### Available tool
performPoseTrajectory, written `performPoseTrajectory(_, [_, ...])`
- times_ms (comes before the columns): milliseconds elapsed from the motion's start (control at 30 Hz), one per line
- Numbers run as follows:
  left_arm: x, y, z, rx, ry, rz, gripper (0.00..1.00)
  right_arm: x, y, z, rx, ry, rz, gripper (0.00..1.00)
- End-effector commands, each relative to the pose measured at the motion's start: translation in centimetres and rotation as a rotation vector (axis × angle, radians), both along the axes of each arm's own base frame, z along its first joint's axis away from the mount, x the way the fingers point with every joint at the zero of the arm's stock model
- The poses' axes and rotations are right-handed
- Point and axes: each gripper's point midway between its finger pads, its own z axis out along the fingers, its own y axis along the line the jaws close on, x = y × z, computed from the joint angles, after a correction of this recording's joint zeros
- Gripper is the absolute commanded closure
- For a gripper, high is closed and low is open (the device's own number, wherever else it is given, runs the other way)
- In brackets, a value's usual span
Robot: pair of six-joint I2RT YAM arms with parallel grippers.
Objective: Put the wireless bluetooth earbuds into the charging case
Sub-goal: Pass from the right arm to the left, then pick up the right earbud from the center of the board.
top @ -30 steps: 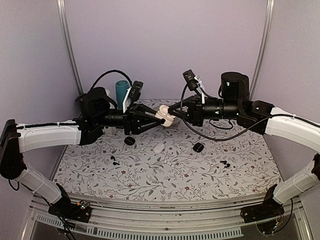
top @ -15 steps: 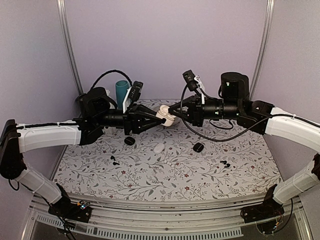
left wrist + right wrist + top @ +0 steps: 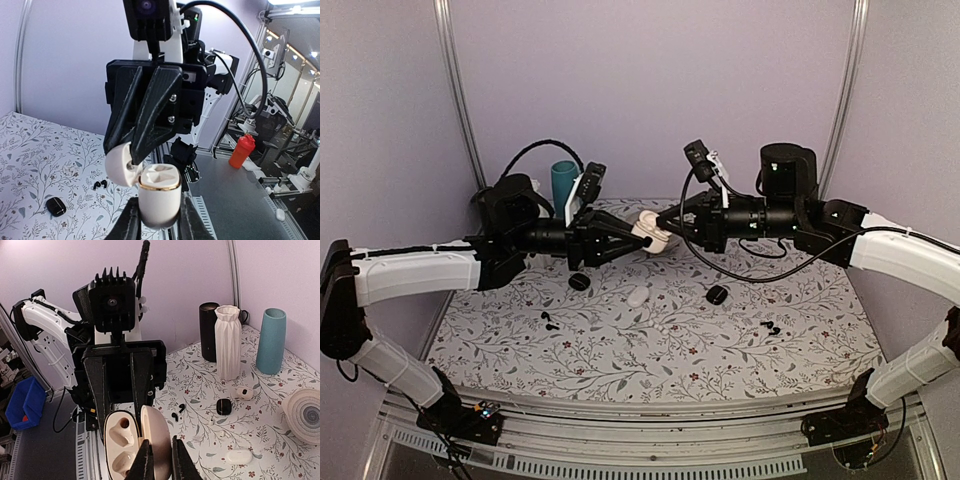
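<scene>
Aloft at centre frame, the left gripper (image 3: 159,226) clamps the open charging case (image 3: 159,197); the right gripper (image 3: 159,460) pinches its lid (image 3: 121,164).

No words, numbers or brand marks can be read anywhere. The case (image 3: 159,197) looks plain white, with no print showing. The red bottle (image 3: 241,150) to the right of the case is too small and blurry to show a label.

The charging case (image 3: 650,232) is white, the table (image 3: 650,350) grey floral-patterned.
</scene>
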Motion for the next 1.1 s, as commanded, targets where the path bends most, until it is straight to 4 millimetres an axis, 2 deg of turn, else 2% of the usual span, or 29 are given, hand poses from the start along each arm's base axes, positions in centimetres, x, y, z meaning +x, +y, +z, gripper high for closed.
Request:
performPoseTrajectory(0, [-1.0, -0.2, 1.4, -0.019, -0.054, -0.012, 1.00, 0.4, 0.3, 1.2, 0.021, 0.000, -0.018, 0.89])
performPoseTrajectory(33, [-1.0, -0.3, 1.2, -0.015, -0.059, -0.010, 1.00, 0.5, 0.2, 1.2, 0.022, 0.004, -0.029, 0.84])
performPoseTrajectory(133, [-0.6, -0.2, 1.0, -0.012, -0.086, 0.041, 1.00, 1.2, 0.2, 1.0, 0.024, 0.032, -0.068, 0.60])
performPoseTrajectory(300, [2.1, 0.6, 0.3, -0.011, -0.123, 0.243, 1.00, 2.1, -0.3, 1.0, 0.058, 0.068, -0.140, 0.28])
performPoseTrajectory(433, [2.6, 0.9, -1.2, -0.009, -0.164, 0.280, 1.00, 3.8, -1.7, 1.9, 0.080, 0.066, -0.264, 0.13])
performPoseTrajectory(567, [2.0, 1.1, -1.3, -0.072, -0.154, 0.257, 1.00, 6.8, -5.0, 2.8, 0.152, 0.125, -0.449, 0.02])
performPoseTrajectory(633, [2.7, 1.5, -1.4, -0.081, -0.120, 0.306, 1.00, 7.7, -6.4, 2.4, 0.171, 0.158, -0.523, 0.01])
performPoseTrajectory(767, [2.6, 2.0, -2.7, -0.051, -0.119, 0.342, 1.00, 7.3, -8.3, -0.5, 0.154, 0.201, -0.579, 0.01])
performPoseTrajectory(833, [2.0, 2.8, -3.4, -0.045, -0.167, 0.359, 1.00, 7.0, -9.6, -3.0, 0.113, 0.238, -0.623, 0.00])
performPoseTrajectory(933, [2.2, 4.2, -4.0, -0.062, -0.119, 0.435, 1.00, 6.7, -12.1, -7.2, 0.035, 0.365, -0.745, 0.01])
performPoseTrajectory(1067, [0.1, 4.1, -4.5, -0.066, -0.176, 0.341, 1.00, 6.7, -16.4, -13.0, -0.055, 0.517, -0.920, 0.01])
